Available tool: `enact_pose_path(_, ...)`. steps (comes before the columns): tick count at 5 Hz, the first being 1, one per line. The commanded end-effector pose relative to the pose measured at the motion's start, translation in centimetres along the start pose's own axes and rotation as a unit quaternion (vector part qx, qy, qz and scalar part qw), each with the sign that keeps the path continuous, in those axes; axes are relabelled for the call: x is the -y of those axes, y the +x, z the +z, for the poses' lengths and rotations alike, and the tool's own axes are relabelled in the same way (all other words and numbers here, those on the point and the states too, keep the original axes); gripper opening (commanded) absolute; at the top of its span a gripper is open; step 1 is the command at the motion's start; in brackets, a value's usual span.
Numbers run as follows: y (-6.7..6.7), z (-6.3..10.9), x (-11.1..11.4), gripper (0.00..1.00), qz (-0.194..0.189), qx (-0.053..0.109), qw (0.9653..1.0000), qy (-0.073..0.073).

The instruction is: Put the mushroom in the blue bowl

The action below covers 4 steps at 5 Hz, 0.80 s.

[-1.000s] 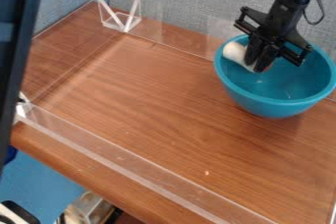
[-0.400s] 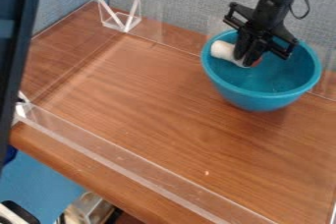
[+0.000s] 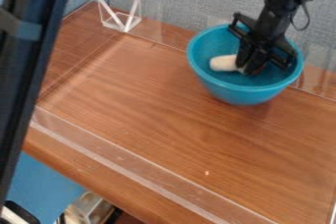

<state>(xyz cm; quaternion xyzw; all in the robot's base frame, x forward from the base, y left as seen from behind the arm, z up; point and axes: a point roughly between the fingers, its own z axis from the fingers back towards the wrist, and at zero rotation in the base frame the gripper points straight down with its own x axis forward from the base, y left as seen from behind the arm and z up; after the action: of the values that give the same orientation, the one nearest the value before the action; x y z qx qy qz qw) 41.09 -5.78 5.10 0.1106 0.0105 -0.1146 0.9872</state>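
Note:
The blue bowl (image 3: 246,83) stands on the wooden table at the back right. My gripper (image 3: 254,61) reaches down into it from above, black fingers low inside the bowl. The mushroom (image 3: 223,63) shows as a cream-white stub sticking out to the left of the fingers, inside the bowl near its left wall. Its cap is hidden behind the fingers. The jaws look shut on the mushroom.
A low clear acrylic wall (image 3: 92,135) runs around the wooden table (image 3: 144,100), with a clear bracket (image 3: 122,18) at the back left corner. A dark out-of-focus post (image 3: 33,71) covers the left edge of the view. A grey-blue wall stands behind.
The gripper with the mushroom has stayed inside the bowl. The bowl itself has slid left and toward the back wall.

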Motion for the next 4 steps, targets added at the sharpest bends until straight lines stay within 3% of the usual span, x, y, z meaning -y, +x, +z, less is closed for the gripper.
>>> enact_pose_path(1, 1.4, 0.1, 1.0, 0.00, 0.008, 0.032, 0.9995, -0.003)
enact_pose_path(3, 1.2, -2.3, 1.2, 0.00, -0.022, 0.036, 0.9991, -0.006)
enact_pose_path(4, 1.1, -1.1, 1.3, 0.00, -0.042, 0.040, 0.9983, -0.007)
